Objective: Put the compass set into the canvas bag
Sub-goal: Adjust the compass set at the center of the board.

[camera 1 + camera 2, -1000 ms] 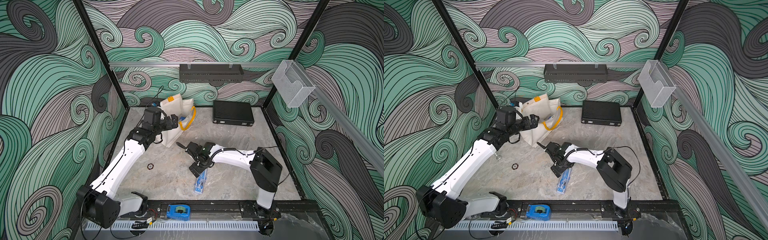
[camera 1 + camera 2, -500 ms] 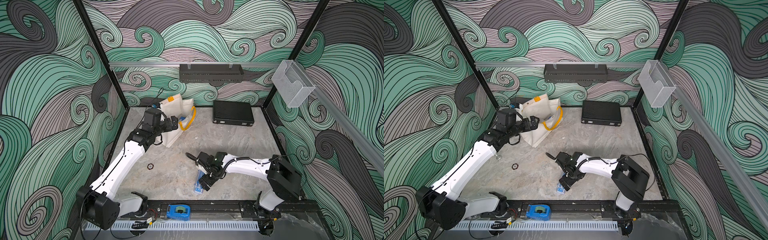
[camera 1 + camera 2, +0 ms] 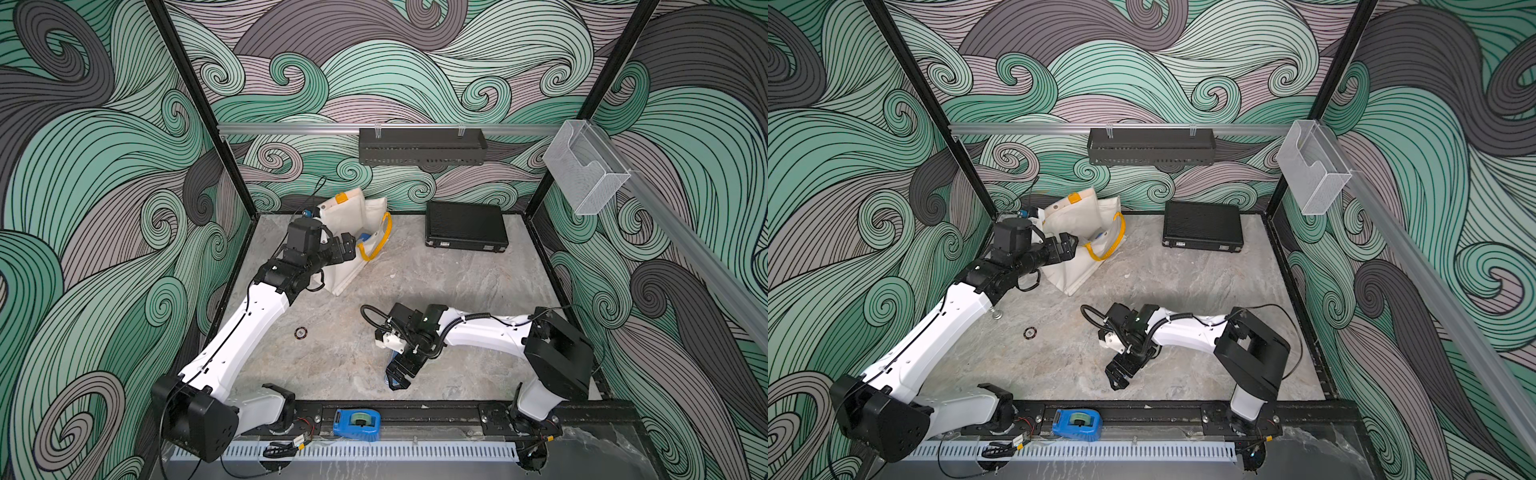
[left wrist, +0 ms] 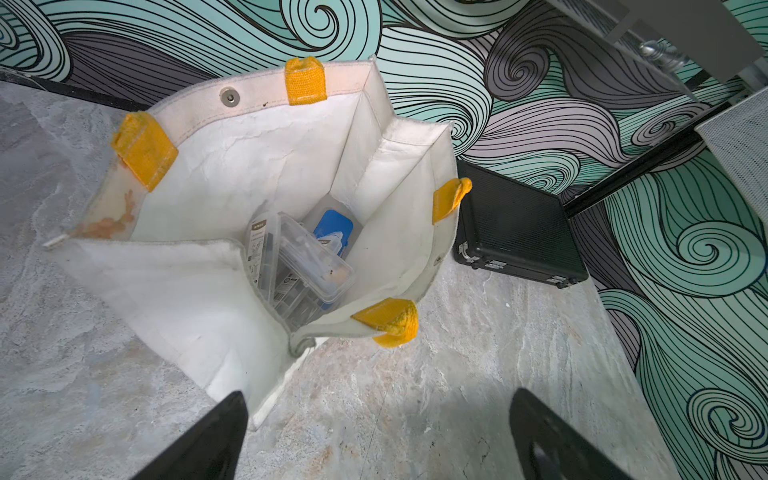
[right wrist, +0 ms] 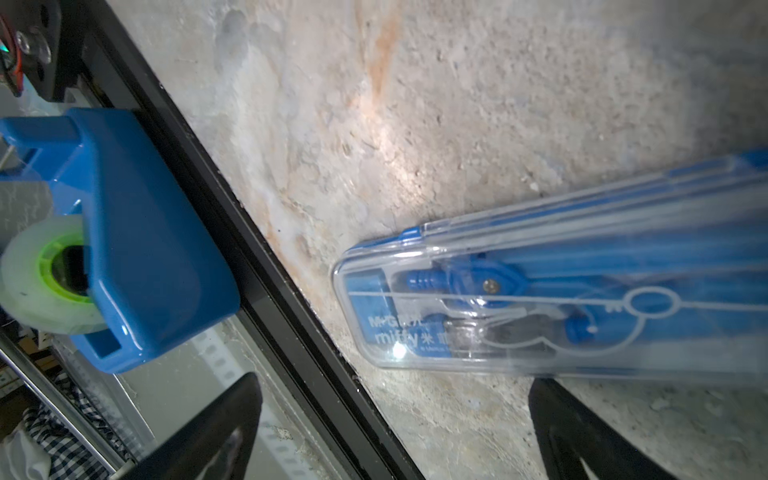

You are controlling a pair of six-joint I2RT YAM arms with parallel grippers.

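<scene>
The compass set (image 5: 561, 299), a clear slim case with a blue compass inside, lies flat on the stone table near the front rail. My right gripper (image 5: 397, 378) (image 3: 400, 374) (image 3: 1121, 374) hangs low over it, open, with the case just beyond its fingertips and nothing between them. In both top views the gripper hides most of the case. The canvas bag (image 3: 349, 216) (image 3: 1084, 212) (image 4: 249, 166) stands open at the back left, with clear cases and a blue item inside. My left gripper (image 4: 378, 395) (image 3: 349, 249) (image 3: 1069, 245) is open and empty beside the bag's mouth.
A flat black hard case (image 3: 465, 226) (image 4: 515, 237) lies at the back. A blue tape dispenser (image 3: 357, 422) (image 5: 124, 232) sits on the black front rail (image 5: 270, 270). A small ring (image 3: 300, 333) lies on the table between the arms. A black shelf (image 3: 422, 145) hangs on the back wall.
My right arm has swung toward the front of the table and come down over the compass set. The left arm has barely moved. Both grippers stayed open.
</scene>
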